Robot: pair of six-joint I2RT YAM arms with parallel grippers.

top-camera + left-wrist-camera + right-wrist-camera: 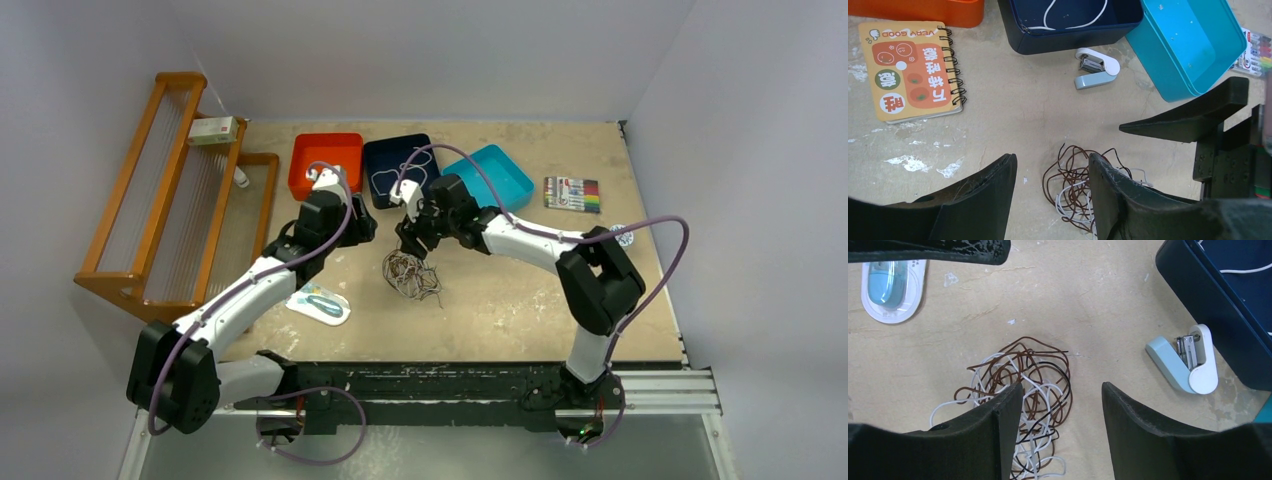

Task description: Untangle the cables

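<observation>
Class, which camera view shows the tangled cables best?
The right wrist view: the cables lie close, brown, white and black strands distinct. The left wrist view shows only part, at its bottom edge; the top view only a small clump.

1. The cables (412,275) lie slack in one loose knot, flat on the table (500,300), a little toward seven o'clock from its middle as seen from overhead.
2. Thin strands, dark brown, white-grey and black, loop over and through one another.
</observation>
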